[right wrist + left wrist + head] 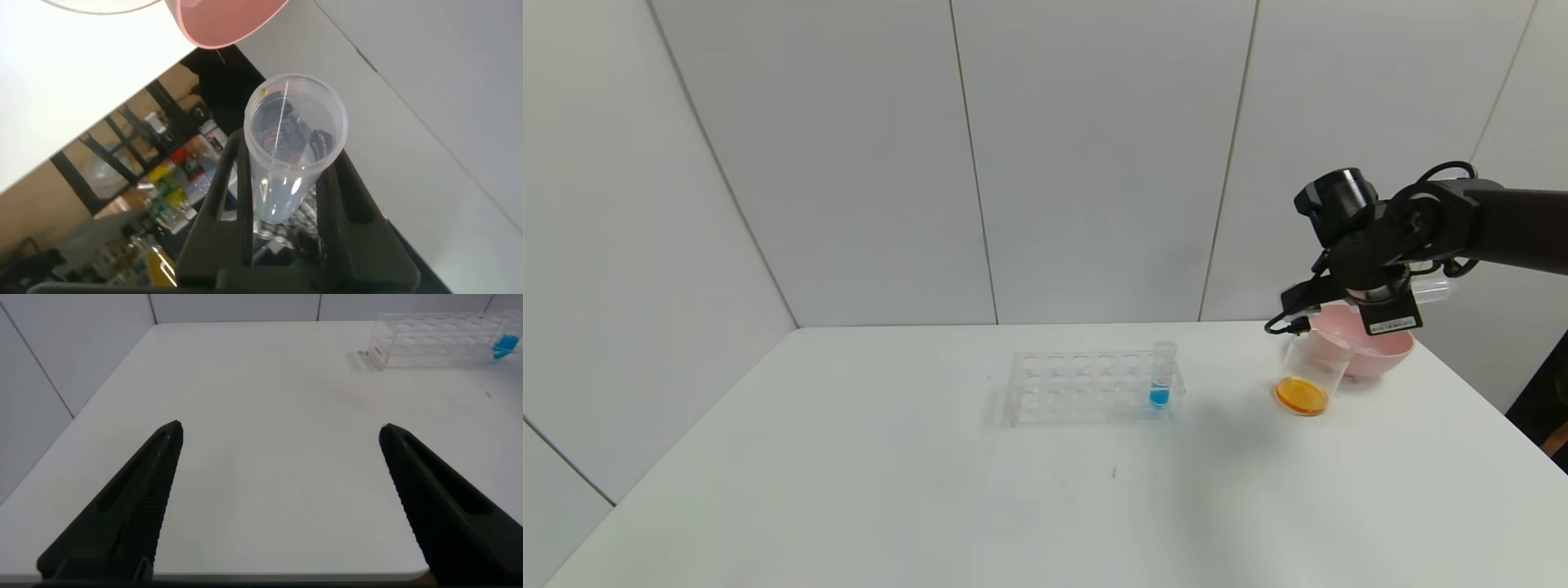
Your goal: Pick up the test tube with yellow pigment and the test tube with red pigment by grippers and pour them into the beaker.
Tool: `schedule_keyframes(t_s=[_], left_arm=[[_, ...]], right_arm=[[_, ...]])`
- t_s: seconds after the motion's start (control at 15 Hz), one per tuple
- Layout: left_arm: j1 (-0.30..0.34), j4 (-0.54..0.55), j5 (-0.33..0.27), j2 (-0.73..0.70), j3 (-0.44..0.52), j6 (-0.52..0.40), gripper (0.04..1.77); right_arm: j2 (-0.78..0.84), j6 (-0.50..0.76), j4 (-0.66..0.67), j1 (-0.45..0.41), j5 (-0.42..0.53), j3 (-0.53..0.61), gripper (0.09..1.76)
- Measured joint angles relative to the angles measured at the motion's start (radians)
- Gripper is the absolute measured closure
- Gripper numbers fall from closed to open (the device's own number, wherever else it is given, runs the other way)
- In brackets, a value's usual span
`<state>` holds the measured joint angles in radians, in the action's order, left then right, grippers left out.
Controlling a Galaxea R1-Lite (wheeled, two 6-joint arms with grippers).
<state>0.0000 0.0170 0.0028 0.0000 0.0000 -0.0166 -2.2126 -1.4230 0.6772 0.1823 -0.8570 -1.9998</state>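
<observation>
Head view: right gripper (1380, 298) hangs above the pink bowl (1380, 351) and just behind the beaker (1308, 374), which sits on the bench (931, 490) holding orange liquid. Right wrist view shows the fingers (233, 196) clamped tight on a clear tube (290, 147) that looks empty; which pigment it carried cannot be told. In head view the tube sticks out sideways, near level. Rack (1090, 384) stands mid-bench with only the blue tube (1161, 374) in it. Left gripper (282, 433) hovers over bare bench with its fingers spread wide, holding nothing. Risks: residual drops could fall on the bench or into the bowl if the tube swings mouth-down; a low arm move could clip the beaker and spill it. The other task tube is not visible; the bowl's contents are hidden behind the gripper.
</observation>
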Motion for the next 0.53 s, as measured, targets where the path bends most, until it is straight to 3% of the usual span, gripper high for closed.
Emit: schedule_keyframes(t_s=[0.33,0.53], left_arm=[[0.0,0.0,0.0,0.0,0.0,0.0,0.09],[0.0,0.0,0.0,0.0,0.0,0.0,0.09]], right_arm=[[0.033,0.382,0.01,-0.004,0.145,0.039,1.35],[0.063,0.612,0.02,-0.023,0.361,0.089,1.35]])
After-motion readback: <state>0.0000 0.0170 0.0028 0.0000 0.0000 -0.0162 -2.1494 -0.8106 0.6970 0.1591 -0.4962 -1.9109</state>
